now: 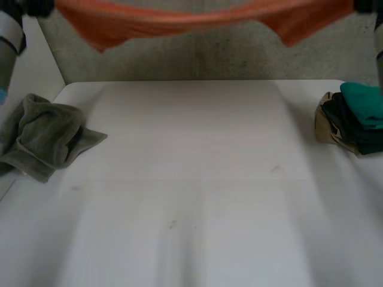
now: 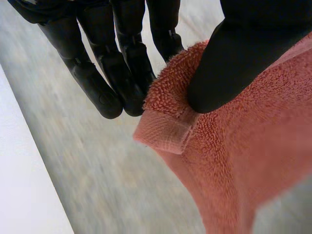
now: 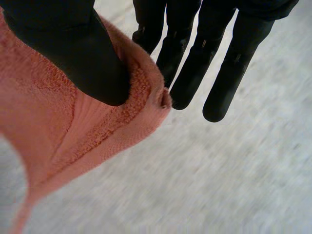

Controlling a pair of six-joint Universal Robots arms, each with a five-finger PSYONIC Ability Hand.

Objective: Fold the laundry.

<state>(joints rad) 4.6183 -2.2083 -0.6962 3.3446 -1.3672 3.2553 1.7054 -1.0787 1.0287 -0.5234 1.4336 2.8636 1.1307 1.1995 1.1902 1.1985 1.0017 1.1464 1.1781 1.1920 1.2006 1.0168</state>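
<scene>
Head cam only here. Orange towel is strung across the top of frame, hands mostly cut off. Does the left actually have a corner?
Observer: Yes. In the left wrist view the left hand pinches a hemmed corner of the orange towel under its thumb.
Operator: All of that hand on the cloth?
Observer: No. Its outer fingers stand straight beside the corner.
Operator: Right side?
Observer: Same kind of hold. In its wrist view the right hand has its thumb pressed onto the hem at what looks like the opposite corner, and the towel hangs down from there.
</scene>
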